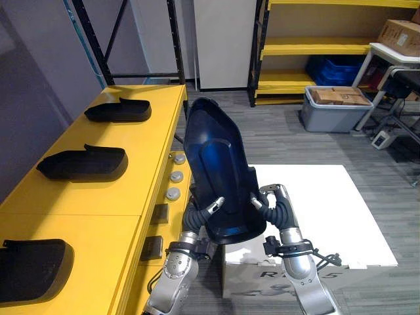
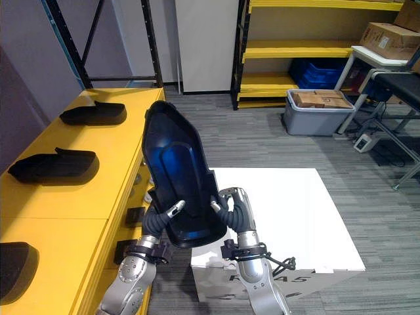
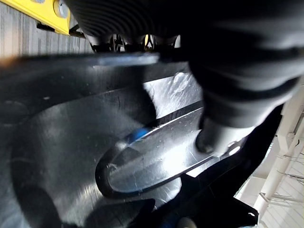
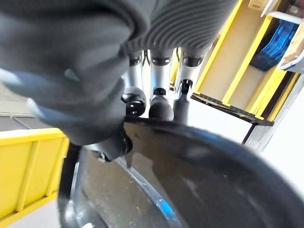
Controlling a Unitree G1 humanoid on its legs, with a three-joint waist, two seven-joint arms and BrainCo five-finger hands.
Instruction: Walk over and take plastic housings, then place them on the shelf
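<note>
Left hand (image 1: 199, 218) and right hand (image 1: 278, 207) both grip the lower edge of the dark plastic housing (image 1: 213, 157), fingers curled round it. It's up in the air, upright, just beside the yellow shelf (image 1: 125, 190) where three more housings (image 1: 82, 163) lie, over a white box (image 1: 321, 210).

Both eye views look down from the head, slightly apart, sharing the yellow worktop (image 1: 131, 190) at left, the dark housing (image 1: 216, 164) ahead and the grey floor (image 1: 289, 141). The wrist views look along the left hand (image 3: 237, 71) and right hand (image 4: 71, 61), very close against that housing.
</note>
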